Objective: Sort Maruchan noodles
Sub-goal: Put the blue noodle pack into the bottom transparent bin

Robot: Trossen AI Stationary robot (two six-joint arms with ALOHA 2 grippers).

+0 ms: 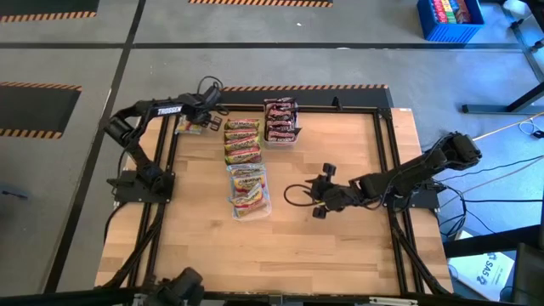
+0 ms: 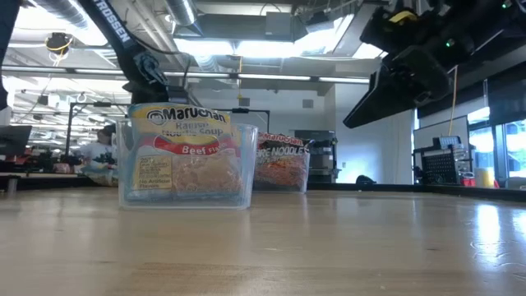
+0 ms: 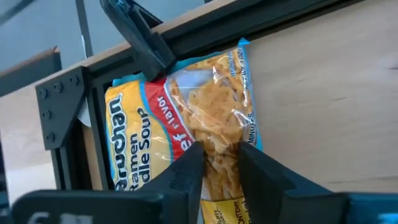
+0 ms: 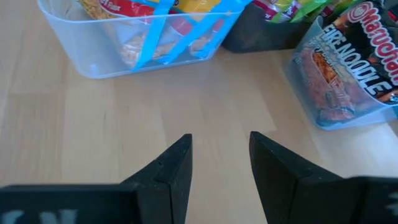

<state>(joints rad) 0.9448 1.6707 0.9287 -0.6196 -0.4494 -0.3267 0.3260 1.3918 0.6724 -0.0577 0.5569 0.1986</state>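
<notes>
My left gripper point(image 1: 198, 119) is at the table's far-left corner, shut on a yellow beef-flavour Maruchan packet point(image 3: 186, 118) that shows over the black frame rail. Other packets sit sorted. The dark brown-red Fire Noodle ones point(image 1: 280, 121) are in a clear tray. The green-and-orange ones point(image 1: 242, 140) are standing in a dark tray. The yellow ones point(image 1: 248, 189) are in a second clear tray, nearer the front. My right gripper point(image 1: 316, 201) hovers open over bare wood right of the yellow tray, fingers pointing left point(image 4: 221, 155). My left gripper pinches the yellow packet between its two fingers point(image 3: 186, 171) on the clear noodle window near one long edge point(image 3: 219, 149). The fingers lie across the packet's width. The packet stretches away from the fingers over the frame rail; whether it is lifted clear I cannot tell.
A black metal frame point(image 1: 387, 144) borders the wooden table top. The three groups of packets stand in the far-left half. Bare wood point(image 1: 340, 246) stretches across the near and right parts. In the low view the yellow tray point(image 2: 185, 164) stands in front of the Fire Noodle tray point(image 2: 283, 164).
</notes>
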